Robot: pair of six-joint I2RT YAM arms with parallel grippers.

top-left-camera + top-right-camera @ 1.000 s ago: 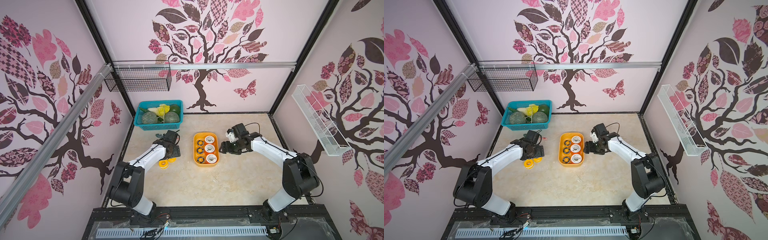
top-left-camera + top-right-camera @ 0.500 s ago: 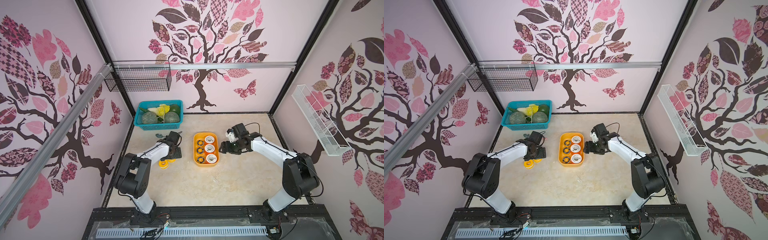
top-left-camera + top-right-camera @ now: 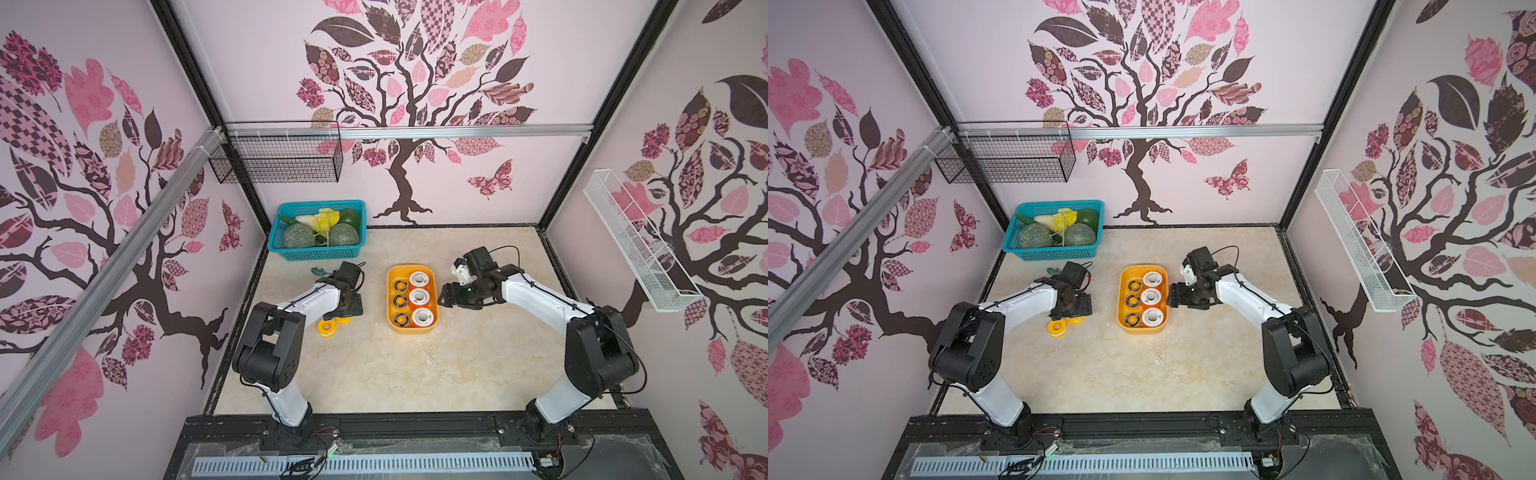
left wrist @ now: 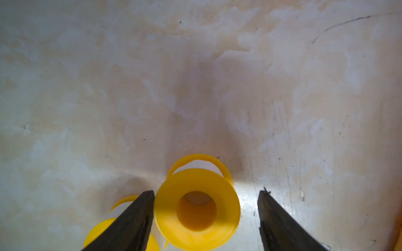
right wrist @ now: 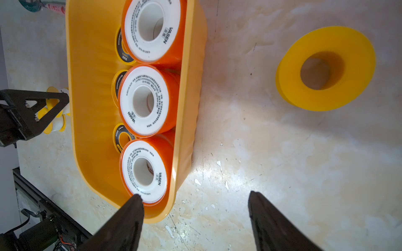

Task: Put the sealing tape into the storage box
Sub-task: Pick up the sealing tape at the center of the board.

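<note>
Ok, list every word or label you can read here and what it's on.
"VASEN": white face of the orange-rimmed spool nearest the back wall, in the storage box.
"VASEN": the middle orange-rimmed spool.
"VASEN": the orange-rimmed spool nearest the robot.
Fine print on those faces and on the black-faced spools: too small to read.
On the plain yellow spool: no text.

Two arms of like build. The left arm (image 3: 309, 298) and the right arm (image 3: 536, 296) each have smooth white tubular link shells set between bulky matt-black rounded joint housings (image 3: 598, 357). A thin black cable (image 3: 505, 248) loops free at the right wrist and runs as a dark line along the white shell. A small white block (image 3: 459, 270) is mounted at that wrist. The left gripper (image 4: 206, 192) and the right gripper (image 5: 195, 194) each carry two flat black fingers (image 5: 274, 223) tapering to narrow tips.
</note>
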